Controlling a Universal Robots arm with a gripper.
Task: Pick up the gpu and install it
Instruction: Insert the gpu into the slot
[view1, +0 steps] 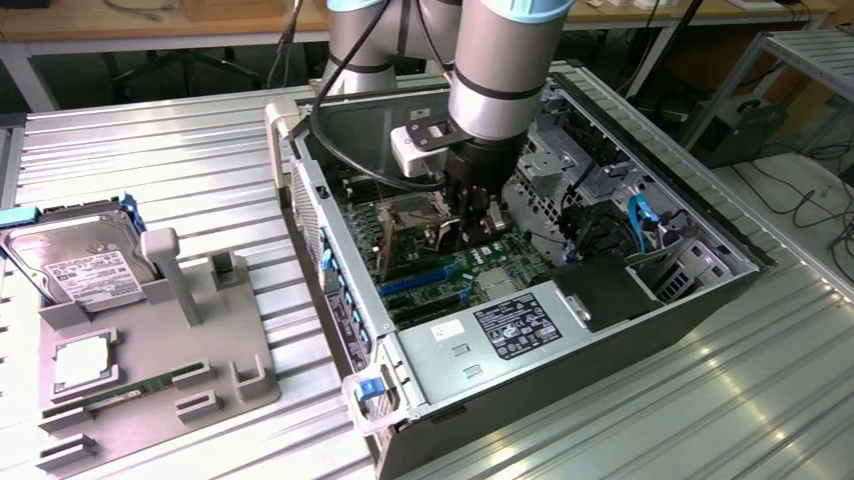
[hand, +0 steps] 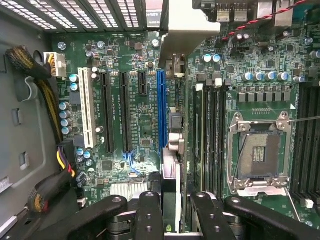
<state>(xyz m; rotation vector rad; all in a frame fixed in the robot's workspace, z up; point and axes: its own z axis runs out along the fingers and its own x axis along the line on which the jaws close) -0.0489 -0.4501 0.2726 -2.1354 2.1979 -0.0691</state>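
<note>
My gripper (view1: 473, 222) reaches down into the open computer case (view1: 727, 235) over the green motherboard (view1: 461, 272). Its jaws are shut on the gpu (hand: 170, 175), which I see edge-on in the wrist view, with its silver end bracket (hand: 186, 25) toward the case's rear wall. The black fingers (hand: 150, 215) press on both faces of the card. The card hangs just above and in line with the long blue slot (hand: 161, 107), slightly to one side of it. In the exterior view the gpu (view1: 489, 222) is mostly hidden by the fingers.
A white slot (hand: 86, 107) and black slots (hand: 124, 110) lie beside the blue one. The empty CPU socket (hand: 260, 152) and memory slots (hand: 210, 130) sit on the other side. A grey fixture (view1: 214, 360) outside the case holds a hard drive (view1: 80, 265), a processor (view1: 80, 365) and a RAM stick (view1: 120, 395).
</note>
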